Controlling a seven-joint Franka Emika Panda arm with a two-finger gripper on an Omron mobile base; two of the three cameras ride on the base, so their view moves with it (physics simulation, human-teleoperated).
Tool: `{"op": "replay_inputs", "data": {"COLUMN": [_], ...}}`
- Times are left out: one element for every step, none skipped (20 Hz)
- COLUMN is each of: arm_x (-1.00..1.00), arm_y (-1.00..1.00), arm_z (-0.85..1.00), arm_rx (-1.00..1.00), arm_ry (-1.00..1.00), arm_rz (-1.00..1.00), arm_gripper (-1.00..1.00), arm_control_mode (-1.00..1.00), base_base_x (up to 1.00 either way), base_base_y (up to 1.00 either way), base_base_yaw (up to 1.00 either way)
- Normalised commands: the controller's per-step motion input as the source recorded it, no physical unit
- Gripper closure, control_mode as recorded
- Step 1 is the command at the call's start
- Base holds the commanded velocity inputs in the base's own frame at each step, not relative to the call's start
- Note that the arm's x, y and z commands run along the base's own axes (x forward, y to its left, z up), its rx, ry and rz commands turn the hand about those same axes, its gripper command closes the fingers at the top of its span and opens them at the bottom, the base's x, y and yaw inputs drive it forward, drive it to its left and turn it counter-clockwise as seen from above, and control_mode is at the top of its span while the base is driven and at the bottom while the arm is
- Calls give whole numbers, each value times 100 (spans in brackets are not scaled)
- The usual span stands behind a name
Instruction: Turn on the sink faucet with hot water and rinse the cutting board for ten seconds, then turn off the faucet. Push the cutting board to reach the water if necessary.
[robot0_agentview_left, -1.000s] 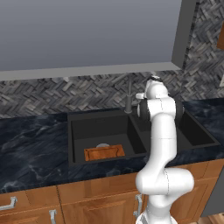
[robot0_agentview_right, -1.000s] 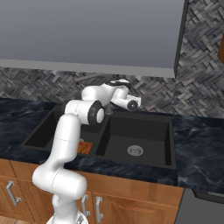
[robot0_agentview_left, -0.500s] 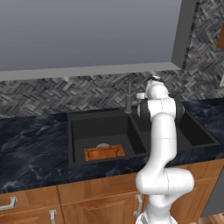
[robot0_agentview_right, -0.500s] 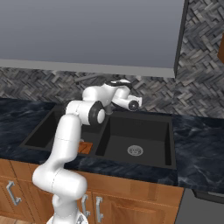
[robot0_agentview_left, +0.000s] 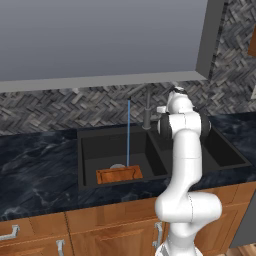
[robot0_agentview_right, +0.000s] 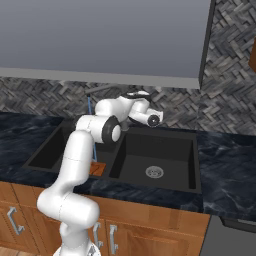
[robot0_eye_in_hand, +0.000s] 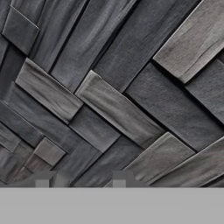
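**Pincer up at the backsplash, water running on the board**

Pincer (robot0_eye_in_hand: 81, 178) faces the grey herringbone backsplash (robot0_eye_in_hand: 113, 105) at close range; I cannot tell whether its jaws are apart or together. From the left base view, the water (robot0_agentview_left: 128, 132) drops as a thin blue line onto the cutting board (robot0_agentview_left: 119, 175), which lies flat at six o'clock in the left basin of the sink (robot0_agentview_left: 87, 150). At two o'clock from the board stands the faucet (robot0_agentview_left: 147, 112), just beside my arm's wrist. Dark marbled countertop (robot0_agentview_left: 35, 165) surrounds the sink.

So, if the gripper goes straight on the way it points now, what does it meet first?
Most likely the herringbone tile wall behind the sink: it lies straight ahead of the gripper, apparently close.
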Motion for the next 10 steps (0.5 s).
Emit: {"op": "replay_inputs", "data": {"arm_x": [-6, -6, -6, -9, -14, -16, -21, -22, -23, -23], "arm_y": [-27, -27, -27, -29, -32, -35, -39, -41, -42, -45], "arm_z": [0, 0, -2, -4, -8, -11, -13, -13, -13, -14], "arm_rx": [0, 0, 0, 0, 0, 0, 0, 0, 0, 0], "arm_ry": [0, 0, 0, 0, 0, 0, 0, 0, 0, 0], "arm_rz": [0, 0, 0, 0, 0, 0, 0, 0, 0, 0], "arm_gripper": [100, 100, 100, 100, 100, 100, 100, 100, 100, 100], "arm_control_mode": [-100, -100, -100, -100, -100, -100, -100, -100, -100, -100], "base_base_x": [0, 0, 0, 0, 0, 0, 0, 0, 0, 0], "base_base_y": [0, 0, 0, 0, 0, 0, 0, 0, 0, 0], "base_base_yaw": [0, 0, 0, 0, 0, 0, 0, 0, 0, 0]}}
